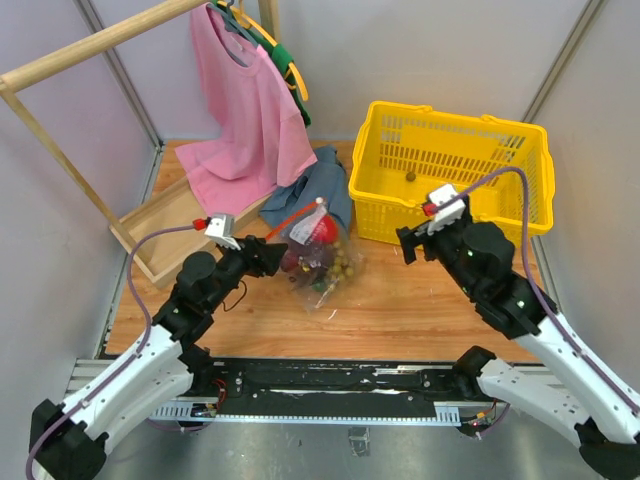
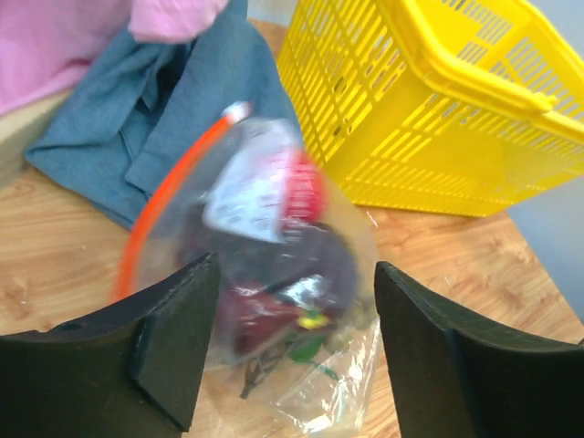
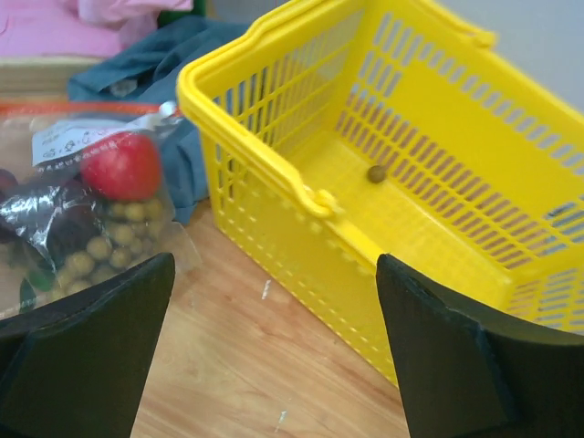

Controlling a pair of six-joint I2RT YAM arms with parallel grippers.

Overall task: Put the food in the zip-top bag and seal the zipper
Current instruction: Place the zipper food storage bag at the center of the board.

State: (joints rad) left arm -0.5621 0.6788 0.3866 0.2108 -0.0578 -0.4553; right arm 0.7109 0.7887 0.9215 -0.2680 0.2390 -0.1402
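Top external shows the food [image 1: 322,235] inside the zip-top bag [image 1: 330,285], left gripper [image 1: 283,257] and right gripper [image 1: 408,245] both released.

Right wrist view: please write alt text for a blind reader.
The right hand is open over the wooden table, its two dark fingers framing a yellow basket with one small brown ball inside. At left lies the clear bag holding a red fruit, tan balls and dark grapes.
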